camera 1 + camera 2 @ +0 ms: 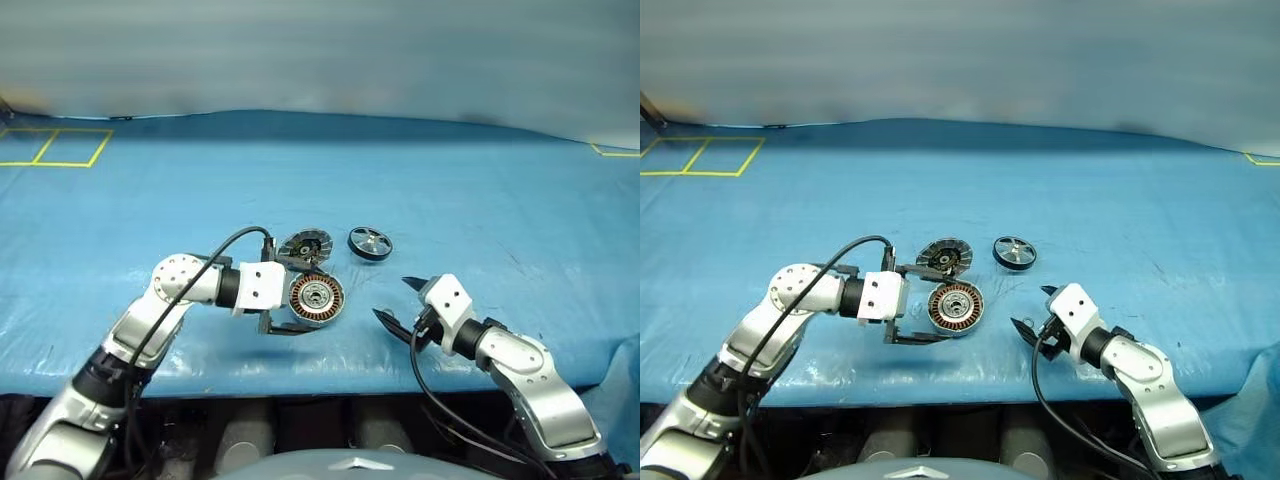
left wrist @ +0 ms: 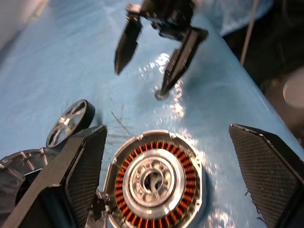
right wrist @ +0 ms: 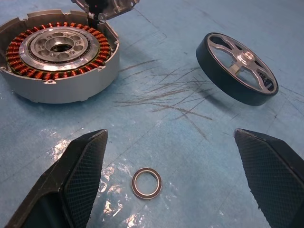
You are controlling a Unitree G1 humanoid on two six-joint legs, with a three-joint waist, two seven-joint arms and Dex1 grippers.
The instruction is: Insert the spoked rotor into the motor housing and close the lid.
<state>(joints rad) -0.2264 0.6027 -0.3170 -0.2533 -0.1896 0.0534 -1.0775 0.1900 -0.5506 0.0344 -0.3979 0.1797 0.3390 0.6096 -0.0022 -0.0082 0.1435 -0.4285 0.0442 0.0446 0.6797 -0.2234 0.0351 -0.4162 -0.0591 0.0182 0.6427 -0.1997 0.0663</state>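
Blue-covered table (image 1: 480, 190): the spoked rotor (image 1: 370, 243) lies uninserted, apart from the open motor housing (image 1: 316, 299), whose lid (image 1: 304, 247) is flipped back. Left gripper (image 1: 284, 296) brackets the housing, spread; right gripper (image 1: 398, 301) waits nearby, empty and wide. Both steps remain.

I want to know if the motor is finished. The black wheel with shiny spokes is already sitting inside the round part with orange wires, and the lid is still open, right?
Not quite. The spoked rotor lies on the blue table, apart from the motor housing, as the right wrist view shows. The lid is open.
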